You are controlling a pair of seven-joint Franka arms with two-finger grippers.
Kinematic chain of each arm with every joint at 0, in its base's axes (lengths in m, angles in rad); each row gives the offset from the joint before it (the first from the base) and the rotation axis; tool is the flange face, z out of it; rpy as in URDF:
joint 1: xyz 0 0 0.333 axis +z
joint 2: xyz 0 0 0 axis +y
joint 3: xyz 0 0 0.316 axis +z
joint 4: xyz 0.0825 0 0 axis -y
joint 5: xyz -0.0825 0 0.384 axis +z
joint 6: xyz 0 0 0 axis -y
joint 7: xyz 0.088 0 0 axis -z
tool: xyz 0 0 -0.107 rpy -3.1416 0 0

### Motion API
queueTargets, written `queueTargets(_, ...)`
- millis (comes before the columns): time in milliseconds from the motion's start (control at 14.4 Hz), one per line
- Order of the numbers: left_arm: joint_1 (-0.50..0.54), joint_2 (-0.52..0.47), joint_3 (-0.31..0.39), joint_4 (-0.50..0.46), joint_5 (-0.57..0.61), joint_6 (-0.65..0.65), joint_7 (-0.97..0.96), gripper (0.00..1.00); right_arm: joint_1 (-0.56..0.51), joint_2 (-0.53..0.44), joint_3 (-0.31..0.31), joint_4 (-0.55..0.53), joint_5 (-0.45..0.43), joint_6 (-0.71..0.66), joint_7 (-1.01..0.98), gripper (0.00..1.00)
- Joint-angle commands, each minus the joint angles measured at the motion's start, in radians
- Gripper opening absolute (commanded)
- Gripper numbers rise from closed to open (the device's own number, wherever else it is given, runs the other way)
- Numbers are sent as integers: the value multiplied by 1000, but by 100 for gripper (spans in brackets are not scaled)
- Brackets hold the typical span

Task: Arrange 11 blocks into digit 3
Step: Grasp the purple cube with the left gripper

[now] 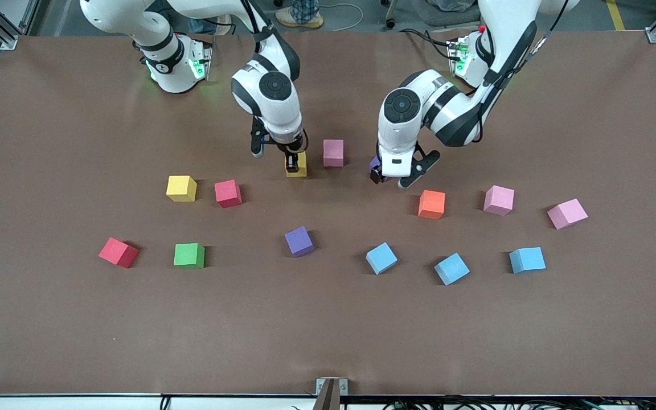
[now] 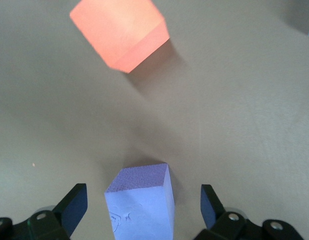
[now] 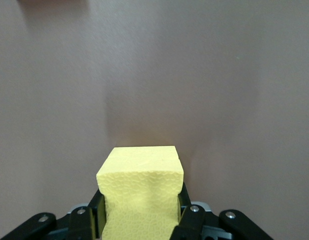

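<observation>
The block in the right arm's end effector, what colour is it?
Yellow. The block shows best in the right wrist view, clamped in the right end effector.

High front camera facing both robot bases across the brown counter, left wrist camera looking close down past its gripper at a purple block, shared with the front view, right wrist camera tight on its gripper.
</observation>
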Motion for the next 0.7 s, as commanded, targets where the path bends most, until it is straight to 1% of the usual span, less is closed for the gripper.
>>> queueTargets(0,0,-24,-7,-100,-23,131,-99,100,40,20,1,-10,17,25,41,0)
queueTargets(139,2,-18,-8,-119,-23,150,-138,100,51,31,1,-10,19,40,45,0)
queueTargets(348,-7,9,-8,-117,-23,156,-236,100,65,49,1,-7,19,73,64,0)
queueTargets(487,-11,23,-8,-117,-23,159,-256,100,67,51,1,-2,19,79,66,0)
queueTargets(627,-14,52,-8,-117,-23,198,-274,99,71,51,1,4,19,79,72,0)
